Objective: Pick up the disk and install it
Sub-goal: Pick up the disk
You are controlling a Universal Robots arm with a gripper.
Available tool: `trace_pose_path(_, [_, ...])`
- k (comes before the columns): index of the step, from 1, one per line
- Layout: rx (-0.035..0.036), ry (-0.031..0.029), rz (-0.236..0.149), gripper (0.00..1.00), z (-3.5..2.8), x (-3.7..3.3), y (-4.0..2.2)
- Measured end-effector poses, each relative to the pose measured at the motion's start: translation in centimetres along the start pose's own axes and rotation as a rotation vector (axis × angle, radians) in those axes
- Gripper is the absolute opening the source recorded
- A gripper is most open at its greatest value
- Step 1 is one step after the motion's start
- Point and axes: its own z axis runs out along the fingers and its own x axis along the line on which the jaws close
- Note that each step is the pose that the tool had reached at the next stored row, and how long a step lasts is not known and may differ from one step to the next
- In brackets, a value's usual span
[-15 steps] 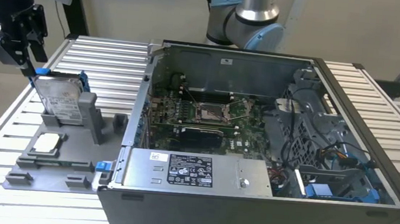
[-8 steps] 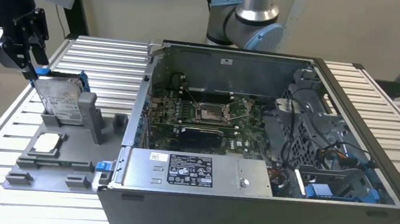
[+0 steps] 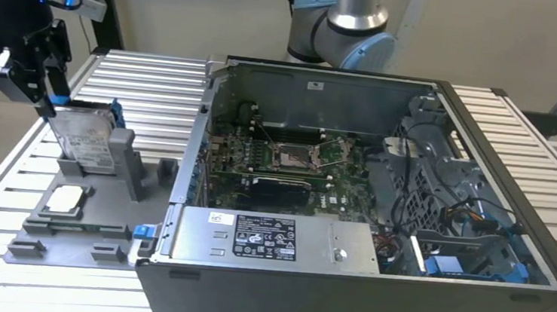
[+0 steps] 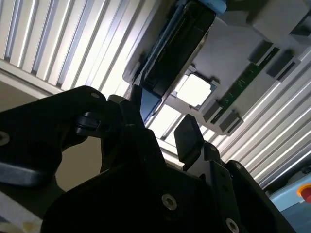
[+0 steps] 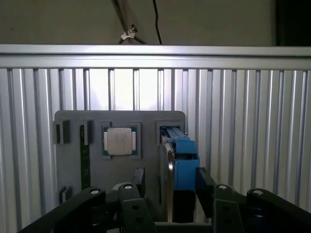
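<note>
At the upper left of the exterior view, the black robot gripper [image 3: 49,102] is spread open, one finger [image 5: 204,179] on either side of the silver-grey, blue-framed disk [image 3: 88,143]. The disk stands upright in a grey plastic fixture [image 3: 102,209], beside an open black computer case [image 3: 367,300].

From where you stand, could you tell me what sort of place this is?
Likely a robotics lab for PC assembly: an open computer case, a fixture holding the disk, a slatted table.

The disk [image 3: 86,141] stands upright in a holder [image 3: 112,213] on the exterior view's left of the computer case [image 3: 348,291].
</note>
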Motion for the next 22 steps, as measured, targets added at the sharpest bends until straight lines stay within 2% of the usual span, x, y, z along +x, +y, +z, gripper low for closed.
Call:
trace_pose_path(3, [0.0002,-0.0020,0.000,1.00,0.47,-0.03,0.00])
trace_pose_path(7, [0.0002,-0.0044,0.000,1.00,0.56,-0.41,0.00])
trace_pose_path(9, [-0.0001,-0.0043,0.000,1.00,0.15,-0.49,0.01])
trace_pose_path(12, [-0.0006,-0.0049,0.000,1.00,-0.97,-0.53,-0.03])
trace_pose_path(13, [-0.0009,-0.0055,0.000,1.00,-0.98,-0.54,-0.02])
trace_pose_path(18, [-0.0010,-0.0060,-0.002,1.00,-0.88,-0.82,-0.02])
trace_pose_path(22, [-0.0010,-0.0062,-0.002,1.00,-0.24,-0.99,-0.02])
